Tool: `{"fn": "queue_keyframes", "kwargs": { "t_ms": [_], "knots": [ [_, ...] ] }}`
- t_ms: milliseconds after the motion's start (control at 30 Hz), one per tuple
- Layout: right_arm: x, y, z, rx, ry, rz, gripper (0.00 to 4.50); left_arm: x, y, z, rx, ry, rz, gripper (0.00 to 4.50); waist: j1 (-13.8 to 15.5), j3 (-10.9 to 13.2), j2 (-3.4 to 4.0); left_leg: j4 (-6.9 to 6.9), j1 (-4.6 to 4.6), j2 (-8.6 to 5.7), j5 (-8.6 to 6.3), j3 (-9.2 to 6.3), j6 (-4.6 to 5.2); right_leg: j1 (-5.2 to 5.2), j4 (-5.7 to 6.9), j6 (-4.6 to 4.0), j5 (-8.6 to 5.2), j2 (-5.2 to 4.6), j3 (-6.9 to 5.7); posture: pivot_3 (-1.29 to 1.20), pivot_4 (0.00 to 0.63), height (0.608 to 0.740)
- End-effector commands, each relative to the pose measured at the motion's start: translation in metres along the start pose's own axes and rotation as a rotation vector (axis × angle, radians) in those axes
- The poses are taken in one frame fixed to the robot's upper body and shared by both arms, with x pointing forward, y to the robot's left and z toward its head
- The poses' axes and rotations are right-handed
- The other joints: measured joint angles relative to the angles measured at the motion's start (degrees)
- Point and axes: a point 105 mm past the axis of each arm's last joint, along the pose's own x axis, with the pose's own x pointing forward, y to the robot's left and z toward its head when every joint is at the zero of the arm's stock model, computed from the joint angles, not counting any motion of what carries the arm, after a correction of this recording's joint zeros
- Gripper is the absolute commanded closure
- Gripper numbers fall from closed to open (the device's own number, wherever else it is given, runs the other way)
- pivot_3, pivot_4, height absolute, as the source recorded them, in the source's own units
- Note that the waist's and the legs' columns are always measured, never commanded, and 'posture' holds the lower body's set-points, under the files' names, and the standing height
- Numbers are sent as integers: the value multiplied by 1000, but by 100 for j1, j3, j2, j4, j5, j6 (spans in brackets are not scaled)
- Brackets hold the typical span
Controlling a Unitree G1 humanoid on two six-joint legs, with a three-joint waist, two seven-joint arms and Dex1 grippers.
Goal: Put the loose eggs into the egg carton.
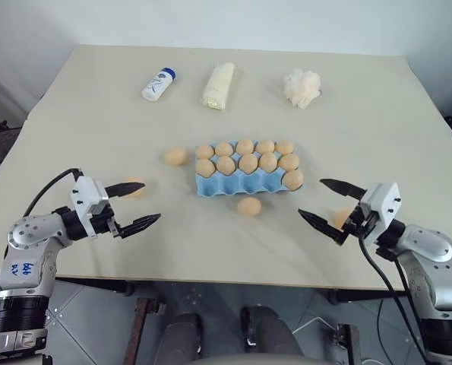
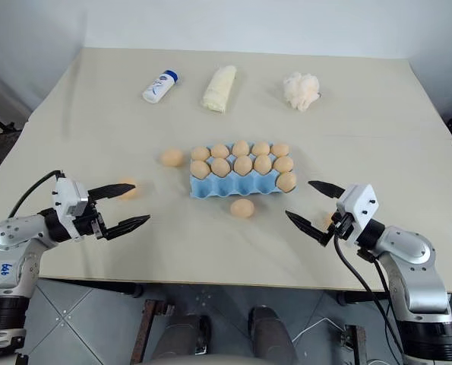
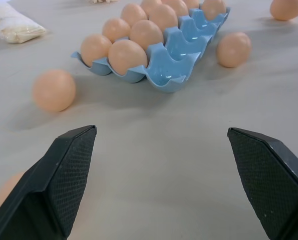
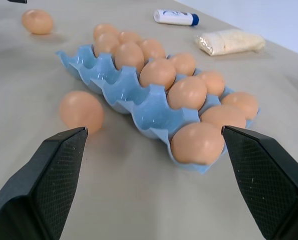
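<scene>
From the head camera, the left gripper (image 1: 132, 205) and right gripper (image 1: 326, 204) both hover wide open and empty, flanking the blue egg carton (image 1: 244, 182); loose eggs (image 1: 249, 206) lie around it on the table (image 1: 96, 114). The left wrist view shows the carton's near row mostly empty; the right wrist view shows one egg in that row's end cup.

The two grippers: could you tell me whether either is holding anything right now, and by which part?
Nothing is held. The left gripper and the right gripper are both open above the table, with no egg between their fingers.
</scene>
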Motion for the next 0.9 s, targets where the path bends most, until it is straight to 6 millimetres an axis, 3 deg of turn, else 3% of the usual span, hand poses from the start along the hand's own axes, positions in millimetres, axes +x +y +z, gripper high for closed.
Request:
{"fn": "queue_keyframes", "kwargs": {
  "t_ms": [33,167,333,467,633,800,900],
  "knots": [
    [1,-3,4,-1,-21,-17,0,-1,4,3,30,-6,25,25,6,0,0,0,0,0,0,0,0,0,0,0,0,0,0,0,150,740],
    [-3,-6,3,1,-24,-56,0,10,0,7,25,-40,7,25,10,0,0,-1,-2,0,-1,1,1,0,-3,1,0,-1,0,0,150,740],
    [-23,-15,6,18,-42,-193,0,34,-10,17,61,-86,-67,25,38,0,0,3,-3,-1,0,-4,0,2,-1,1,1,-1,-6,0,150,740],
    [-66,-21,5,23,-35,-414,0,62,-34,21,77,-117,-211,25,50,0,0,0,-3,-2,0,-3,0,2,-1,3,2,0,-5,0,150,740],
    [-116,-4,-4,16,29,-620,0,89,-52,24,93,-144,-337,25,37,0,0,-3,-5,-2,-1,-3,-1,2,-2,4,2,5,-5,0,150,740],
    [-151,13,-24,68,101,-774,0,97,-65,27,87,-151,-461,25,-69,-1,0,-2,21,-2,8,12,-4,19,6,0,6,9,13,0,150,740],
    [-161,19,-35,95,132,-810,0,95,-66,27,82,-142,-493,25,-101,-1,0,-6,26,-1,20,9,-5,22,8,-8,13,9,13,0,150,740]
  ]
}}
